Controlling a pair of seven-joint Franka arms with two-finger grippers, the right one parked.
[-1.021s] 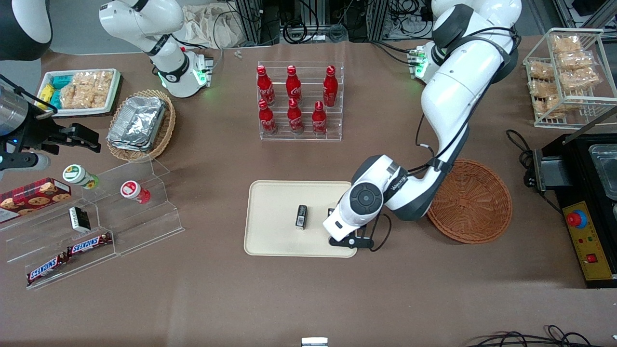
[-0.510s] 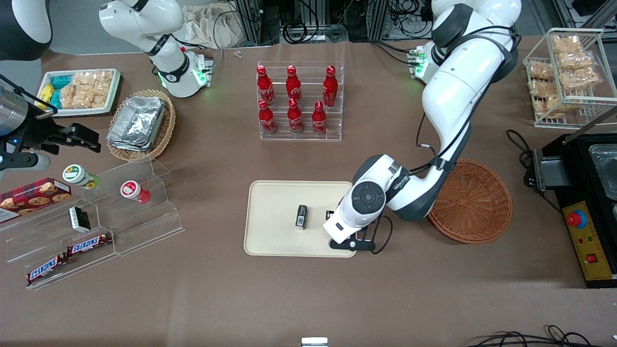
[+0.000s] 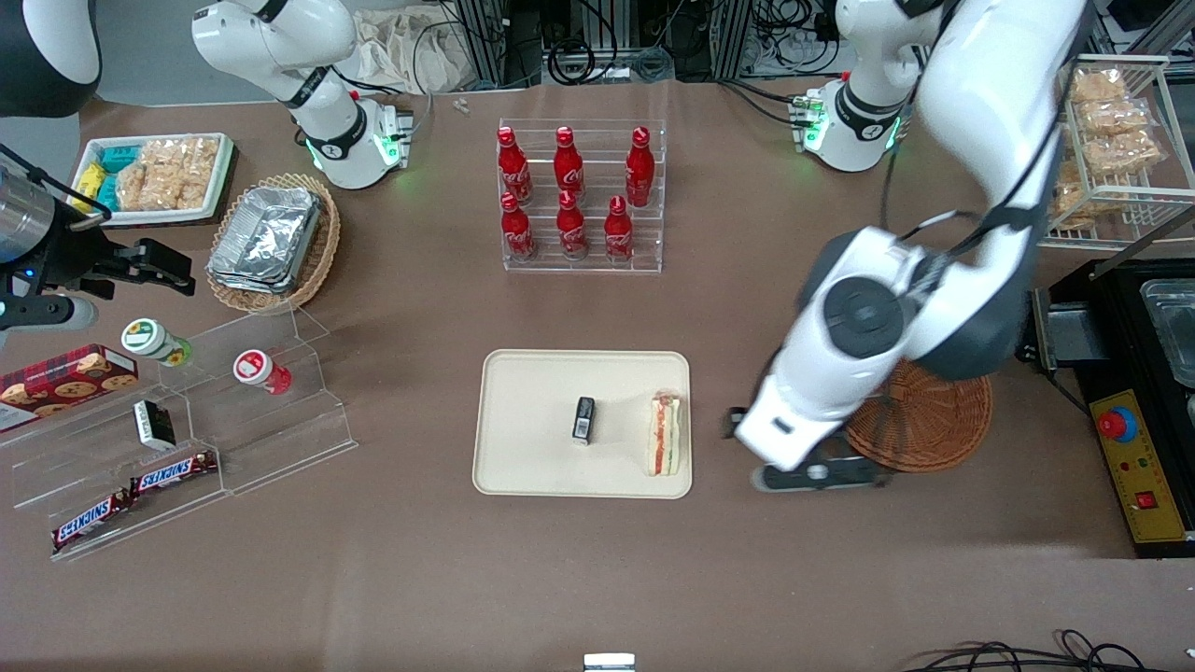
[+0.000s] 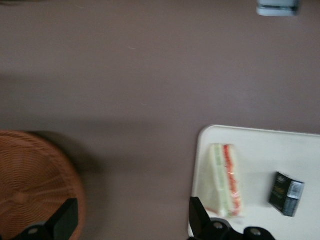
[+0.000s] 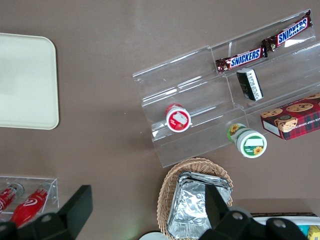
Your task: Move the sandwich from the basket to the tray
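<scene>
Lifted off the tray (image 3: 523,467), the gripper (image 4: 132,220), fingers (image 4: 197,217) apart, leaves one sandwich (image 3: 665,434) beside one dark packet (image 3: 583,419).

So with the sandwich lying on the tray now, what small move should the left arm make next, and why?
Probably just carry on upward and away to a rest pose. The sandwich lies on the cream tray beside a small black packet, free of the gripper, which is open and empty between the tray and the reddish-brown basket. Nothing seems left to move.
</scene>
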